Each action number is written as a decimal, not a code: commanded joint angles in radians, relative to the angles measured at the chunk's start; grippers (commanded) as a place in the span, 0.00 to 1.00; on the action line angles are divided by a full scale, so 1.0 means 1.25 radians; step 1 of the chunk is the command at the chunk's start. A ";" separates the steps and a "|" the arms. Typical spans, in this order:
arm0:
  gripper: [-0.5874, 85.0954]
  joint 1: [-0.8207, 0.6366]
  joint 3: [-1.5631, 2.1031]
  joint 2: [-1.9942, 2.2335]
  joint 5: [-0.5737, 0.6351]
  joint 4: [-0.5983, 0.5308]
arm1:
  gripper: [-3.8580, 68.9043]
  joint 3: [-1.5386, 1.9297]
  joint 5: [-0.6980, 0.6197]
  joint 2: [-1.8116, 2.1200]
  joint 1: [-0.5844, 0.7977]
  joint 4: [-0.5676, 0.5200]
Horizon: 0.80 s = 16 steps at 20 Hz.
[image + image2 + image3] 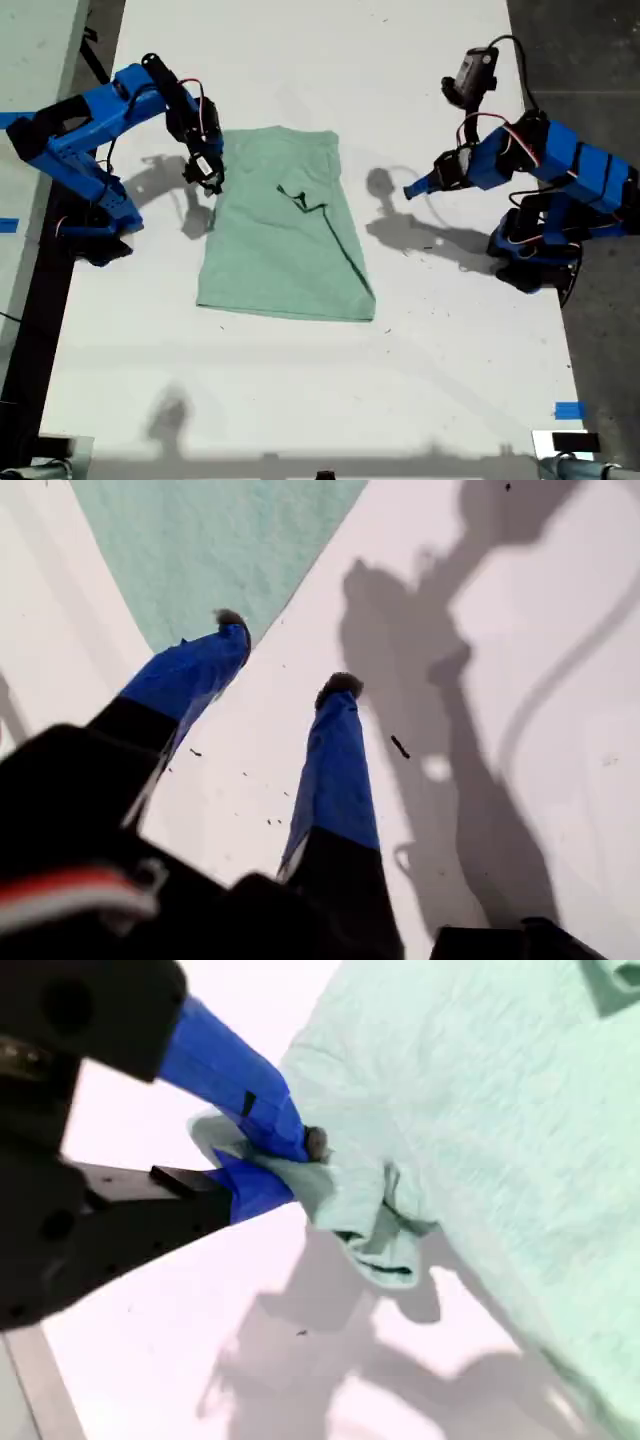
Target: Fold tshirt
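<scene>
The pale mint-green tshirt (285, 225) lies on the white table (300, 400), folded into a tall narrow shape with a dark crease running diagonally down it. At the shirt's edge on the exterior view's left, my second gripper (205, 172) is shut on a bunched bit of cloth. The second wrist view shows the gripper (300, 1165) pinching that bunch of the tshirt (480, 1110) just above the table. My first gripper (415, 188) hangs on the exterior view's right, off the shirt. It is open (286, 652) and holds nothing, with a corner of the tshirt (210, 540) beyond its fingertips.
Both arm bases stand at the table's side edges in the exterior view. Blue tape marks (568, 410) (8, 225) sit near those edges. Dark floor (600, 60) lies past the table on the exterior view's right. Bare white tabletop stretches in front of the shirt.
</scene>
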 commanded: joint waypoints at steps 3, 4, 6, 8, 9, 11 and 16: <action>0.01 0.117 -0.276 -0.156 -0.028 0.061 | 0.30 -0.002 0.017 0.020 -0.004 -0.033; 0.01 0.137 -0.364 -0.222 -0.032 0.081 | 0.30 -0.001 0.020 0.018 -0.006 -0.036; 0.01 0.169 -0.578 -0.395 -0.032 0.130 | 0.30 0.001 0.025 0.017 -0.012 -0.039; 0.01 0.194 -0.805 -0.574 -0.023 0.155 | 0.30 0.006 0.031 0.017 -0.021 -0.043; 0.01 0.200 -0.794 -0.587 -0.018 0.082 | 0.30 0.012 0.034 0.017 -0.025 -0.044; 0.01 0.201 -0.798 -0.630 -0.017 0.027 | 0.30 0.022 0.044 0.018 -0.034 -0.045; 0.11 0.223 -0.795 -0.684 0.058 -0.140 | 0.30 0.045 0.054 0.015 -0.039 -0.072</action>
